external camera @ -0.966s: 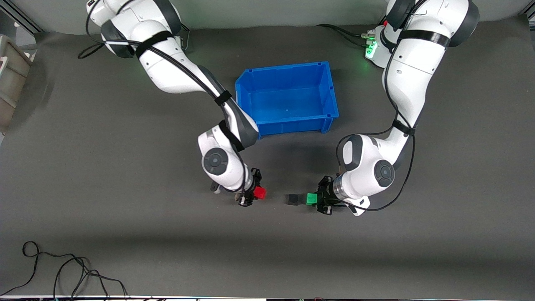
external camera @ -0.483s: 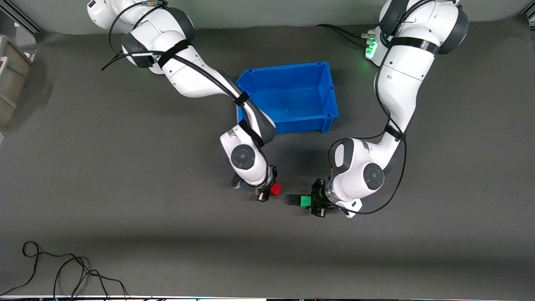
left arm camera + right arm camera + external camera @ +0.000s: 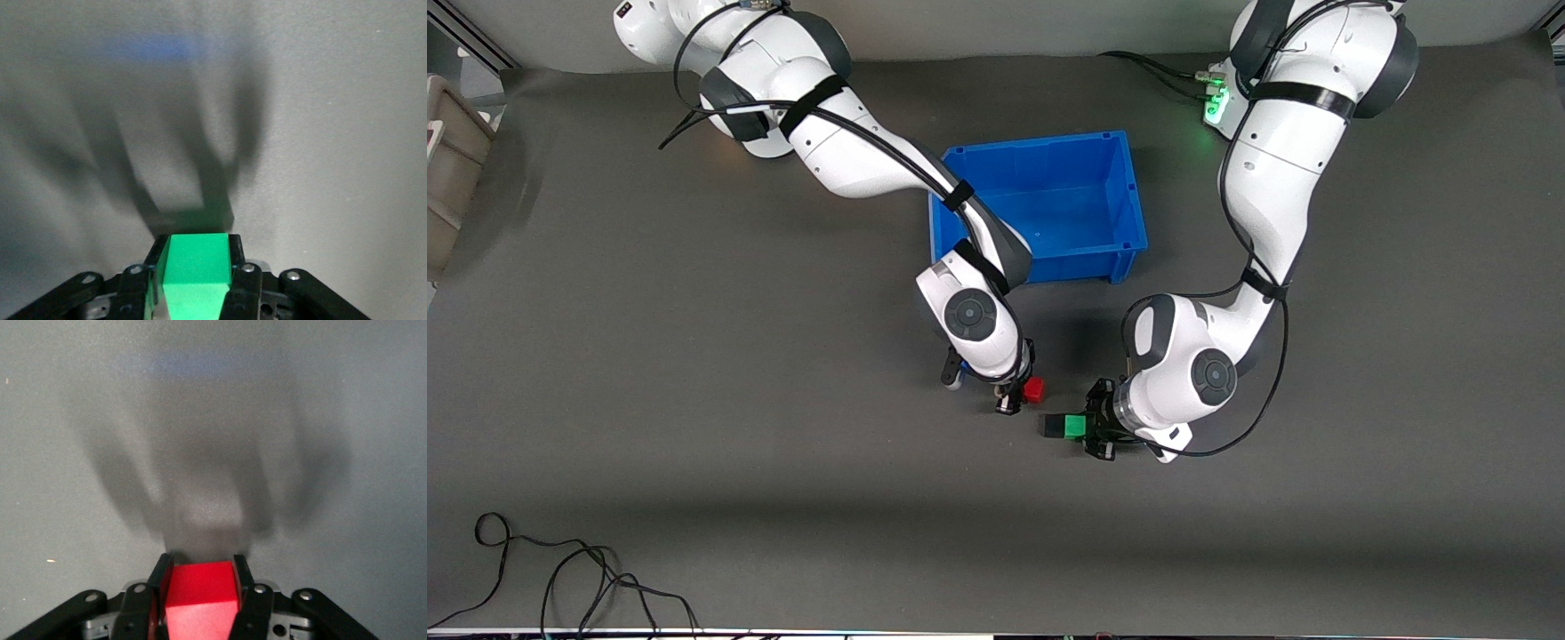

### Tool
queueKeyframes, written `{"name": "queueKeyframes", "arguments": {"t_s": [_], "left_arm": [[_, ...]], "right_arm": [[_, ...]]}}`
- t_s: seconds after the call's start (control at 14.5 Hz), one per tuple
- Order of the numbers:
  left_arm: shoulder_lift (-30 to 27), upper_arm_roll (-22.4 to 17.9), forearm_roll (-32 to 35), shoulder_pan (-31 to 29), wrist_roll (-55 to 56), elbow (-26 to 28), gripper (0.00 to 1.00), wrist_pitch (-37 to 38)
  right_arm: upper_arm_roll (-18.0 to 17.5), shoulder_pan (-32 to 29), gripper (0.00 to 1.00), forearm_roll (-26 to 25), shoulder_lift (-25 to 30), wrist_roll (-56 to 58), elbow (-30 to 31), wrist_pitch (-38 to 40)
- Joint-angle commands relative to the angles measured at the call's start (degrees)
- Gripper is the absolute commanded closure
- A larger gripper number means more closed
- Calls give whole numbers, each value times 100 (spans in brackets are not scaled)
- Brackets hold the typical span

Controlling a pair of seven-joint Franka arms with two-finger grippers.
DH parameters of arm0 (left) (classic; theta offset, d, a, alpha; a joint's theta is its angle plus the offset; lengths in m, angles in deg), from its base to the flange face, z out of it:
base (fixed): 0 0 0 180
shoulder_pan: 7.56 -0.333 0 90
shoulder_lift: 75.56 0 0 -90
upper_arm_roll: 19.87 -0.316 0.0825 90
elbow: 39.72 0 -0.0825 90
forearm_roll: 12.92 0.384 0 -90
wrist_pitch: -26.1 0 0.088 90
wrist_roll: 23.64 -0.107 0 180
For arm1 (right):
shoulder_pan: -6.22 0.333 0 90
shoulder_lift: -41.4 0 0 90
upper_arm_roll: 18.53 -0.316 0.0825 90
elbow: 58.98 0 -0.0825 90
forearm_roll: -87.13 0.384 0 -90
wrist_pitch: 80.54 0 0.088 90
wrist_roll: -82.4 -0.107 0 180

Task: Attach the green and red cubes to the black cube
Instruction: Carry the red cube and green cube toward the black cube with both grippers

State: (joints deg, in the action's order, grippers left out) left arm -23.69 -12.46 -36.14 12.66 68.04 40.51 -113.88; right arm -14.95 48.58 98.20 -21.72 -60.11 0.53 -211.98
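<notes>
**A:** Two cubes are already picked up, one per arm. The left gripper (image 3: 1092, 430) is clenched on the green cube (image 3: 1075, 428), and the right gripper (image 3: 1021, 392) is clenched on the red cube (image 3: 1033, 389). Why carry both at once, you think?

**B:** My guess is they're closing in on the black cube (image 3: 1054, 427) from two sides, so each coloured one meets its own face. In the front view all three sit just below the middle of the frame, under the blue bin (image 3: 1129, 191). Green looks pressed right against the black one, which hangs off it over the counter (image 3: 694, 400).

**A:** And the red?

**B:** Near it, a bit up and toward the frame's left, with a small gap, so not joined yet.

**A:** How do they sit in the fingers?

**B:** Left wrist view: green cube (image 3: 195, 273) is squeezed between both fingers (image 3: 241, 283), poking out past the tips. Right wrist view: same for the red cube (image 3: 201, 593) and its fingers (image 3: 250, 603).
</notes>
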Motion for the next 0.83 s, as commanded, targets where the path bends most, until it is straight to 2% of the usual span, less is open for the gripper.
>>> {"name": "queueKeyframes", "arguments": {"t_s": [0.0, 0.76], "left_arm": [[-107, -108, 194, 43, 175, -122, 100, 506], [-283, -55, 177, 166, 386, -60, 100, 463]], "right_arm": [[91, -35, 100, -106, -112, -190, -221, -65], [143, -123, 100, -264, -244, -129, -230, -242]]}}
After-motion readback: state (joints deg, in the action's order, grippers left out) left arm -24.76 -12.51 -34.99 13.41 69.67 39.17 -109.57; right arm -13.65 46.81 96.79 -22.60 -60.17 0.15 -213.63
